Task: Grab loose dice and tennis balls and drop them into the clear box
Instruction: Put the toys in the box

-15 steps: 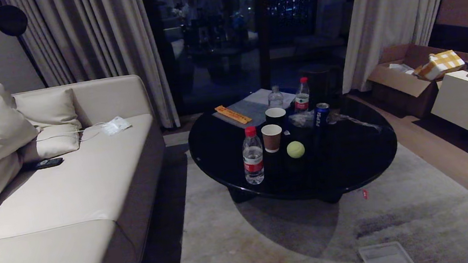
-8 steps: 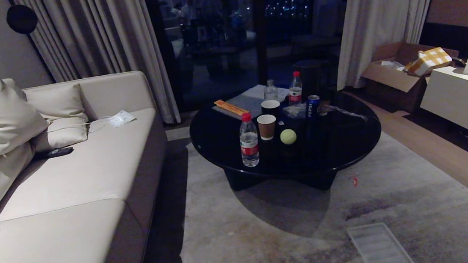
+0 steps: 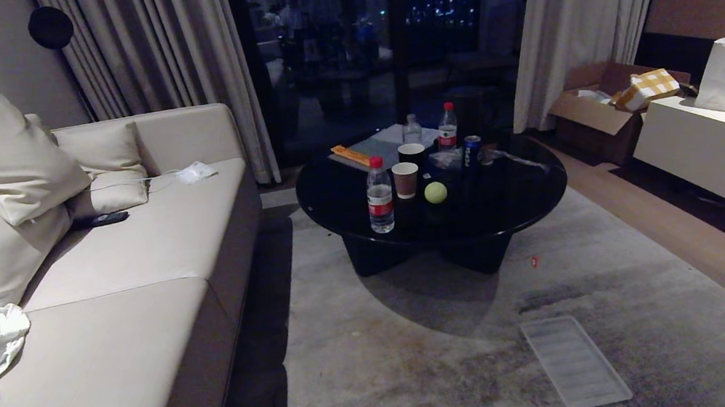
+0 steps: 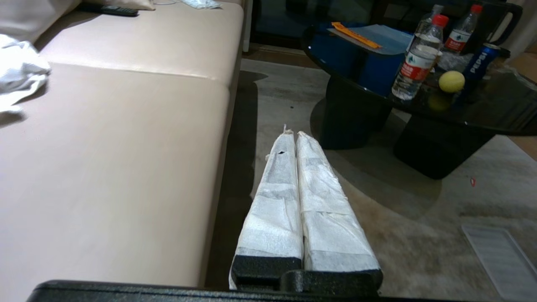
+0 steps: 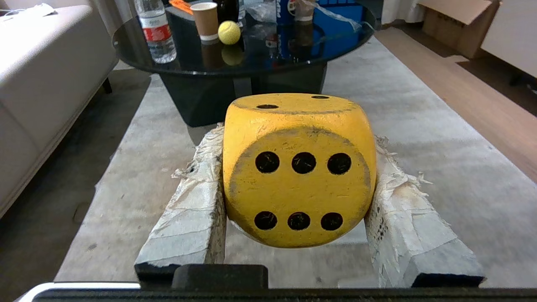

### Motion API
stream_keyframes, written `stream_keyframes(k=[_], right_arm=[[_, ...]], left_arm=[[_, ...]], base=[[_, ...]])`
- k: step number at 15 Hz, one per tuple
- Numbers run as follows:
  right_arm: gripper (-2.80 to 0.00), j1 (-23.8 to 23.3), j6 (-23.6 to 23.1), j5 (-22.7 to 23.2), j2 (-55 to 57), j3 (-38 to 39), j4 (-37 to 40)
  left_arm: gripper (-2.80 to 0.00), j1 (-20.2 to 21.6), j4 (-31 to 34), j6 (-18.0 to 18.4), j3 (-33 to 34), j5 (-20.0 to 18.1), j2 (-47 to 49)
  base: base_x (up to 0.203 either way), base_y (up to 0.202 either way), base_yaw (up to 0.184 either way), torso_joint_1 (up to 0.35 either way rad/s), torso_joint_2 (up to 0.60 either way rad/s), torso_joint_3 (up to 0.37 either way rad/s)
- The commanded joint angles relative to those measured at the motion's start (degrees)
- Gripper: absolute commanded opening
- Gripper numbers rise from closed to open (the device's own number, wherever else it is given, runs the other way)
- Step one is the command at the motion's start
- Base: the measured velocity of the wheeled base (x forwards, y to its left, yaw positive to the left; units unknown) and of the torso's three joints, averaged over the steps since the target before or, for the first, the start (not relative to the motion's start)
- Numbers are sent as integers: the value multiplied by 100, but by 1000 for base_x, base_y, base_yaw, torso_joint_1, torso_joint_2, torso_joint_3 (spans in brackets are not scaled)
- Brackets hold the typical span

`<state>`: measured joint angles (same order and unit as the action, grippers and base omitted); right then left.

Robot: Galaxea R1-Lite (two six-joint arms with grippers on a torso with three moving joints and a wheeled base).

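My right gripper [image 5: 298, 138] is shut on a yellow die [image 5: 298, 167], its six-pip face towards the wrist camera, held above the grey rug. One tennis ball [image 3: 435, 192] sits on the round black table [image 3: 516, 208] beside a brown paper cup; it also shows in the left wrist view as the ball [image 4: 452, 81] and in the right wrist view as the ball [image 5: 229, 32]. My left gripper [image 4: 291, 134] is shut and empty, hanging beside the sofa edge. Neither arm appears in the head view. The clear box is out of view.
A beige sofa [image 3: 142, 264] runs along the left. Water bottles [image 3: 380, 195], paper cups [image 3: 405, 179] and a Pepsi can [image 3: 472, 150] crowd the table. A ribbed translucent lid [image 3: 574, 361] lies on the rug. A cardboard box [image 3: 593, 115] and a white cabinet [image 3: 703, 151] stand right.
The whole head view has shifted: the table now looks farther away and higher in the picture, and more rug and the lid show. The things themselves have not moved.
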<state>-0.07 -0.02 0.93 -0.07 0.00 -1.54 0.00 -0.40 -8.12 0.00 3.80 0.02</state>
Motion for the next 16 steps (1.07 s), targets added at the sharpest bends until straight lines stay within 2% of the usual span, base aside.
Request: stream_keyframes(k=[1, 3, 11, 16], right_arm=[[-280, -1, -6, 4, 7, 53, -4], [-280, -1, -6, 4, 7, 53, -5], [-280, -1, 2, 4, 7, 53, -5], [-280, -1, 2, 4, 7, 53, -5]], left_arm=[[-280, 0, -4, -5, 0, 6, -2], [-280, 0, -4, -5, 0, 6, 6], [-280, 0, -4, -5, 0, 6, -2], [-280, 0, -4, -5, 0, 6, -2]], base=[[-178, 0, -9, 0, -2, 2], [-148, 0, -2, 3, 4, 1], [0, 0, 0, 0, 0, 0], [1, 9, -129, 3, 0, 2]])
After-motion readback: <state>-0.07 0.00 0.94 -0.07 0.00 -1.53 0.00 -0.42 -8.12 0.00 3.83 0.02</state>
